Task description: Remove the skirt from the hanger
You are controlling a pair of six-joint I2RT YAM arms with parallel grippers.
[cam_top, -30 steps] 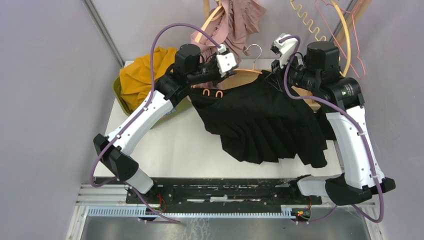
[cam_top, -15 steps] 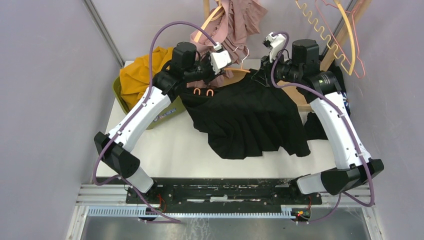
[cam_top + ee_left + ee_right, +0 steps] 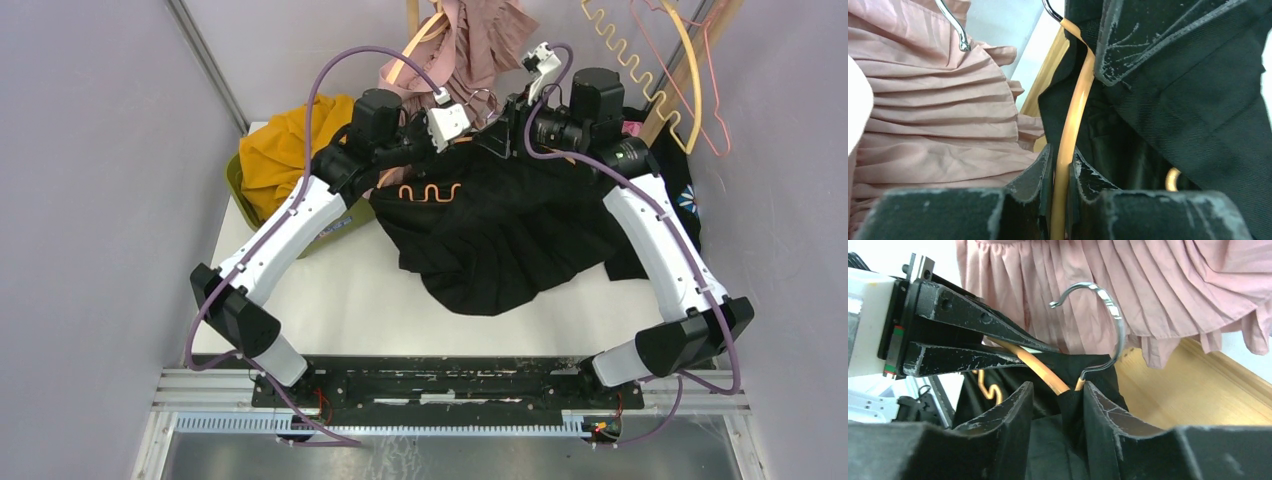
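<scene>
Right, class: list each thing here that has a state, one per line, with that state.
black skirt: still on the orange hanger, bunched, hem on the table
orange hanger: clamped, wavy bar partly bared
left gripper: shut on orange hanger
right gripper: partly open, closing on black skirt waistband

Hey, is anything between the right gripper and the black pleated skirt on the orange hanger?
Nothing visible: the black pleated skirt lies between the fingers of the right gripper, below the metal hook of the orange hanger.
</scene>
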